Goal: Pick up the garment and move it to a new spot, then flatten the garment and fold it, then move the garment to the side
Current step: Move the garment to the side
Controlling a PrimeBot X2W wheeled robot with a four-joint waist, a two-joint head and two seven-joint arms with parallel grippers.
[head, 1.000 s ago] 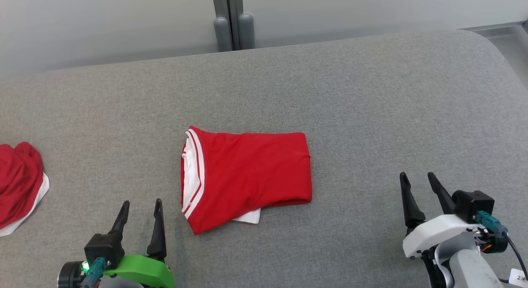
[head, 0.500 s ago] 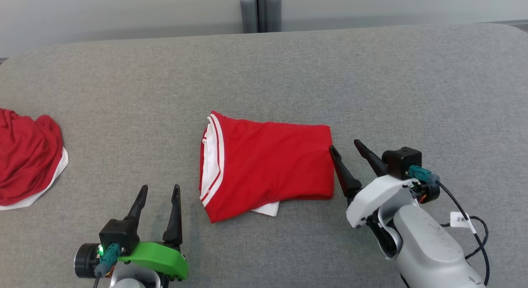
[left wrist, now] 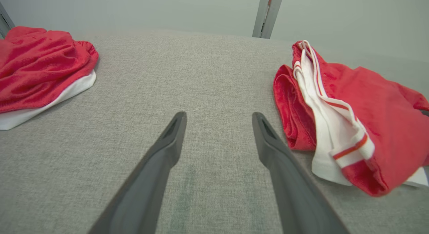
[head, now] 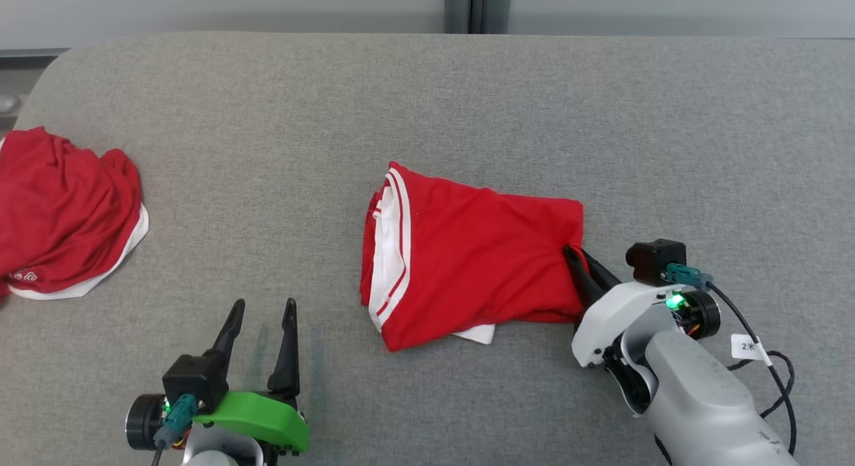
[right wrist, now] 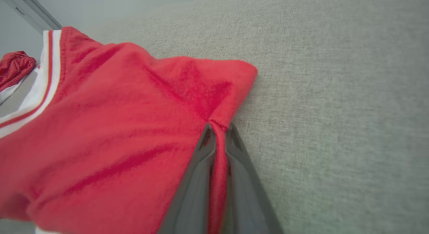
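Red garment [head: 481, 259] with white, red-striped trim, folded into a rough rectangle at the middle of the cushion [head: 267, 119]; a white corner peeks from its near edge, right edge puckered.

1. A broad surface [head: 267, 119] covered in grey woven fabric is spread across the head view. Its far left corner is seen to be rounded.
2. Behind its far edge a plain, pale grey wall [head: 200, 5] is seen, smooth and unmarked.
3. The wall is divided by a dark grey upright post [head: 475, 9] near the middle of the far edge. In the left wrist view it is shown paler and slightly tilted.
4. Soft, even light is cast over the fabric, and shadows are kept faint and short.
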